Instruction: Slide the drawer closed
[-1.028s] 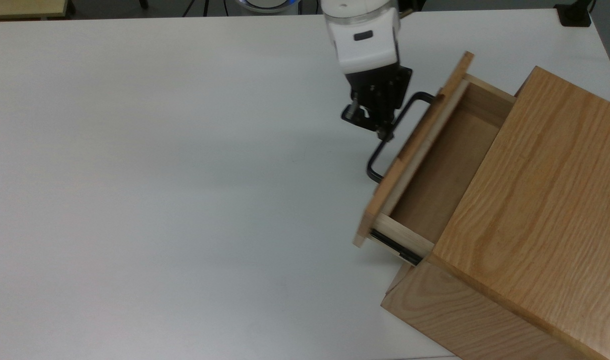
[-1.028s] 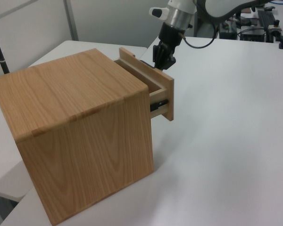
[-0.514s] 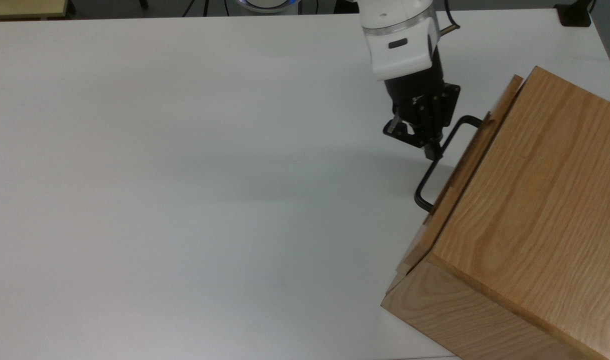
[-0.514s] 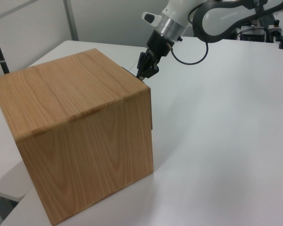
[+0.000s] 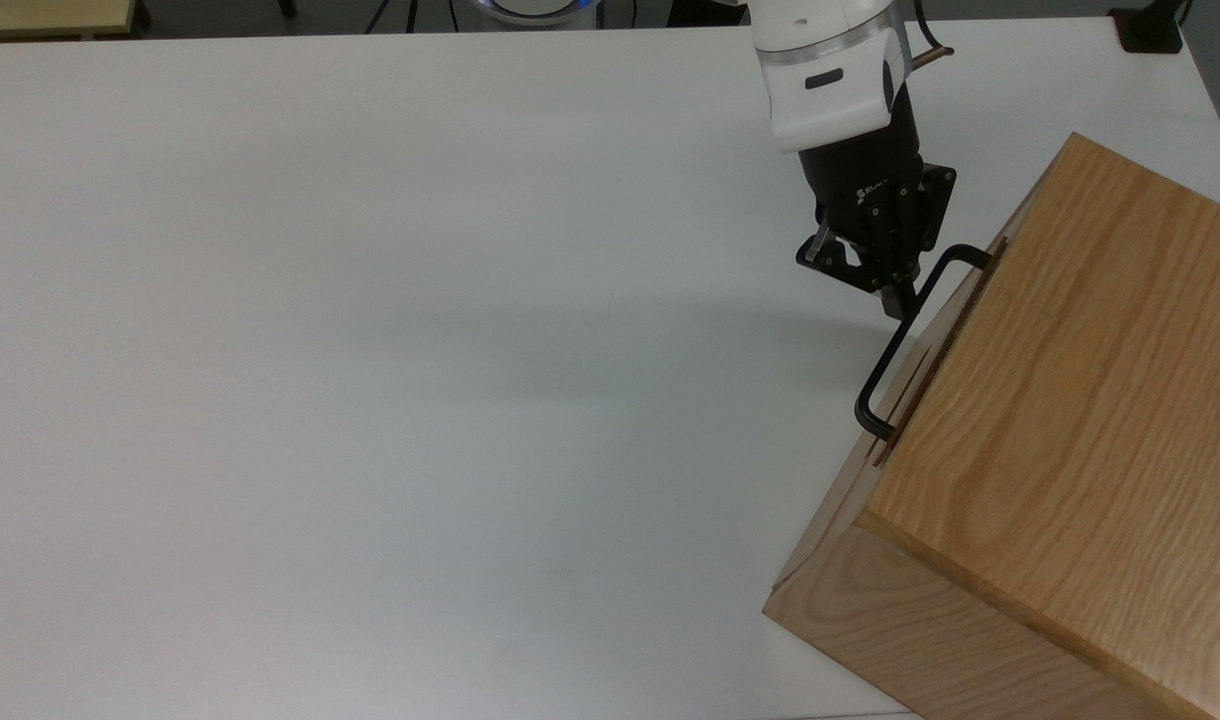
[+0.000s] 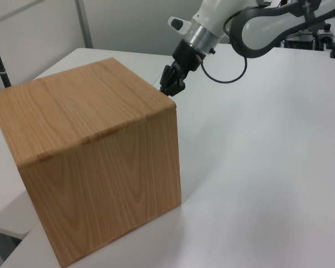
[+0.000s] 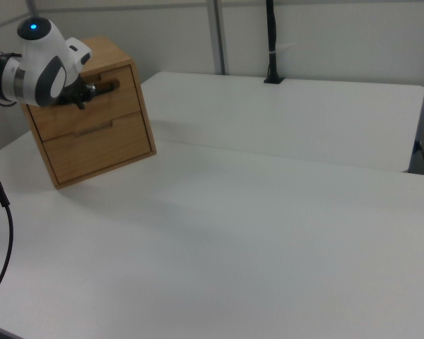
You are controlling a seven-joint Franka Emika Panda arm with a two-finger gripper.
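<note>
A wide white bench (image 5: 370, 350) carries the scene, with grey partition walls and a black post behind it in the right view. The hand (image 5: 895, 290) reaches down at the top view's upper right, black below a white wrist, its fingertip against the upper part of the black handle (image 5: 905, 340); whether the fingers are spread or together I cannot tell. In the left view the hand (image 6: 170, 89) sits at the far top corner of the cabinet (image 6: 95, 151). The drawer (image 7: 92, 106) is the upper of two fronts in the right view, pushed in flush with the cabinet face, its handle partly hidden by the arm (image 7: 39, 63). In the top view a thin strip of the drawer's front (image 5: 945, 330) shows beside the oak-grained cabinet (image 5: 1060, 450), which stands at the bench's right edge, turned at an angle.
</note>
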